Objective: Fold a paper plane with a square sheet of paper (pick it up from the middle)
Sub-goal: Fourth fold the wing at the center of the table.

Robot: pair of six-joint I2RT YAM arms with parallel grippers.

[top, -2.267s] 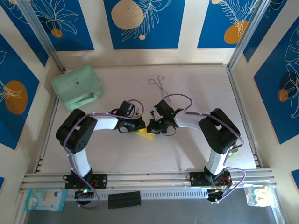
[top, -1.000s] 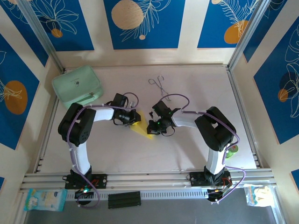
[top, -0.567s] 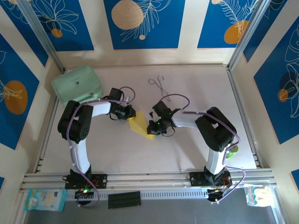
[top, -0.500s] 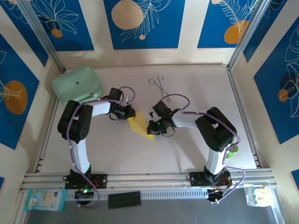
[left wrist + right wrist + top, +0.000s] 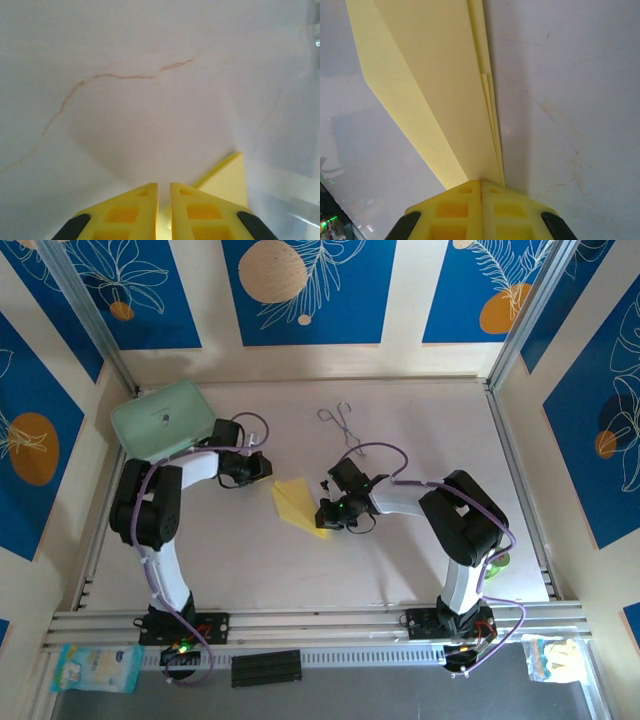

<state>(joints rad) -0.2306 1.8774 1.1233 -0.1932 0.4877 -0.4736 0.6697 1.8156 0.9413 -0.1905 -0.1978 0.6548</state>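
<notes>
Pale table (image 5: 420,430) looks slick, so the right gripper (image 5: 481,182), pinching the folded paper (image 5: 430,85), should hold firm while the left gripper (image 5: 163,186), nearly closed and empty, creases.

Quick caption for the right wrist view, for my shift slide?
Right gripper closed on the narrow end of the folded yellow paper, which widens away across the white table.

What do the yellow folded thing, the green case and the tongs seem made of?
Paper plane: thin matte paper, sharp creases, layered edges. Mint-green case: probably smooth moulded plastic, rounded corners. Tongs: likely thin grey metal; too small to be sure.
</notes>
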